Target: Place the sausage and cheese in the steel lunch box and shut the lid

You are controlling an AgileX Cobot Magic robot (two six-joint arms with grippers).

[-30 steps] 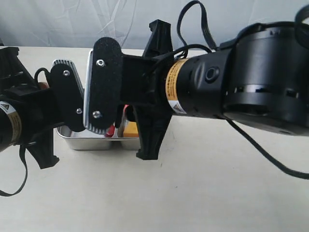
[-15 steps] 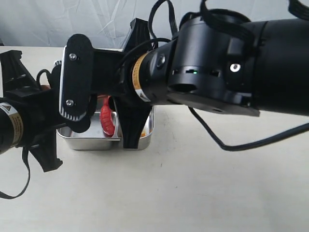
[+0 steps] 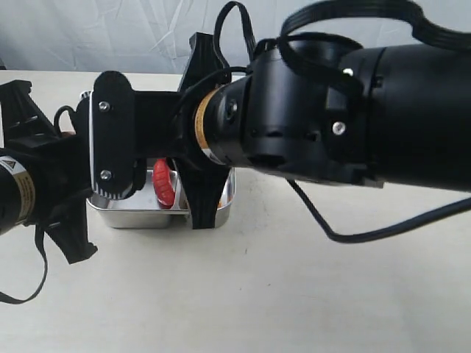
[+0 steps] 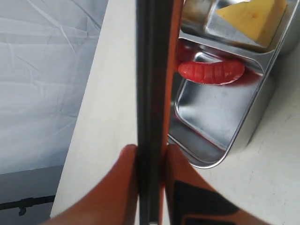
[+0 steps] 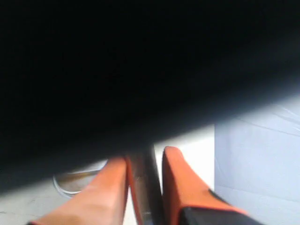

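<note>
Backdrop: a pale creased sheet [image 3: 110, 37] hangs behind a cream counter [image 3: 294, 294].
Left claw [image 4: 150, 149]: clamped on the lid [image 4: 150, 84], with both orange fingers [image 4: 117, 187] pressed against its thin dark edge.
Lid hold: it stands upright on edge, just beside the steel lunch box [image 4: 211, 112] and apparently on the side toward the counter's far edge. It is not yet over the opening. I judge it is carried this way so the box stays open until the lid is tipped flat.
Box: it sits open on the counter's left part, set in from the far edge.
Sausage [image 4: 211, 72]: inside one compartment, lying against the divider [image 4: 220, 42].
Cheese [image 4: 253, 18]: in the other compartment, across the divider.
Right claw [image 5: 144, 157]: its fingers flank a thin dark edge, probably the lid's. I cannot tell whether they pinch it.
Right arm [image 3: 316, 110]: reaches across the middle and hides much of the box in the exterior view.
Stage: both foods are in, so only the closing is left, by my judgement.
Room: there is open counter right of the box and in front of it. Its left side is crowded by both arms. A tilted lid could catch on the rounded rim.
</note>
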